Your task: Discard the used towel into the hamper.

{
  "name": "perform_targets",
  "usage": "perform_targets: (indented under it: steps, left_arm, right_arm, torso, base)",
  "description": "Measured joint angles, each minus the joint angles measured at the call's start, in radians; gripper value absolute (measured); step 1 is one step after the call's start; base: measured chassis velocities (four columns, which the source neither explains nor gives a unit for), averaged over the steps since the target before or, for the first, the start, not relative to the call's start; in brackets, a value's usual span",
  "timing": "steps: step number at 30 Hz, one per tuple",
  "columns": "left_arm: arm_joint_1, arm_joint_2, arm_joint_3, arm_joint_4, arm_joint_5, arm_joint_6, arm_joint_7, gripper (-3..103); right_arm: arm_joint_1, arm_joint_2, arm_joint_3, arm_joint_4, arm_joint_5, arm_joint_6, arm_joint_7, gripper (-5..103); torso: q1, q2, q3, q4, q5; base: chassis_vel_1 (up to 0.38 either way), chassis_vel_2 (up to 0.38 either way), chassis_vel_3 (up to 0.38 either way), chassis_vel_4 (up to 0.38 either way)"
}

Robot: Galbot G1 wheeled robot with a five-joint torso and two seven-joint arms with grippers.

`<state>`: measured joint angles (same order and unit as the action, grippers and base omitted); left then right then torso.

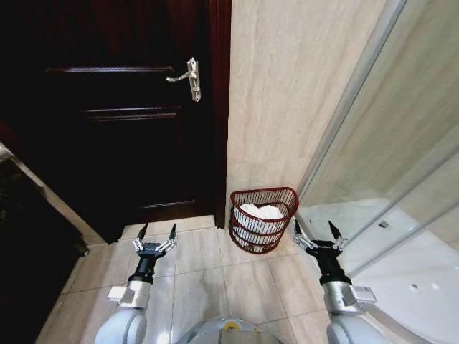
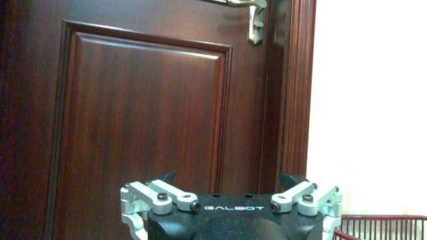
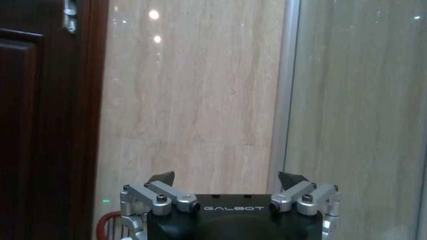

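The hamper [image 1: 264, 219] is a dark red wire basket standing on the tiled floor against the beige wall, between my two arms. A white towel [image 1: 261, 212] lies bunched inside it. My left gripper [image 1: 157, 232] hovers open and empty above the floor, left of the hamper and in front of the door. To the hamper's right, my right gripper [image 1: 316, 229] is open and empty as well. The hamper's rim [image 2: 383, 219] shows at a corner of the left wrist view, and a red edge of the hamper [image 3: 107, 224] shows in the right wrist view.
A dark wooden door [image 1: 129, 107] with a silver lever handle [image 1: 188, 77] stands at the left. A beige tiled wall [image 1: 287, 93] rises behind the hamper. A glass shower partition [image 1: 387, 143] closes off the right side. Tiled floor [image 1: 215, 279] lies in front.
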<state>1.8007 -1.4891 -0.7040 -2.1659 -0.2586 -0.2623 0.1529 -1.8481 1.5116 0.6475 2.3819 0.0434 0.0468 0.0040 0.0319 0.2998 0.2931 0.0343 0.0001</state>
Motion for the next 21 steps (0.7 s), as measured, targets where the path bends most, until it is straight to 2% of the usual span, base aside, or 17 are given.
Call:
perform_targets:
  steps: [8, 13, 21]
  left_arm:
    - [0.020, -0.010, 0.003, 0.024, 0.015, -0.045, 0.000, 100]
    - [0.021, -0.010, 0.001, 0.034, 0.032, -0.057, -0.002, 100]
    - [0.025, -0.014, 0.017, 0.045, 0.059, -0.073, -0.014, 100]
  right_arm:
    - [-0.074, -0.005, -0.007, -0.030, 0.006, 0.071, 0.005, 100]
    - [-0.124, -0.016, -0.029, -0.061, 0.005, 0.131, 0.016, 100]
    - [-0.137, -0.010, -0.043, -0.083, 0.008, 0.178, 0.046, 100]
  torso:
    - [0.000, 0.000, 0.000, -0.0001, -0.0001]
    - [0.000, 0.000, 0.000, -0.0001, -0.0001]
    - [-0.003, -0.006, -0.003, 0.0000, -0.0001]
  base:
    - [0.093, -0.083, -0.077, 0.091]
    - [0.108, -0.111, -0.096, 0.116]
    - [0.092, -0.106, -0.104, 0.093]
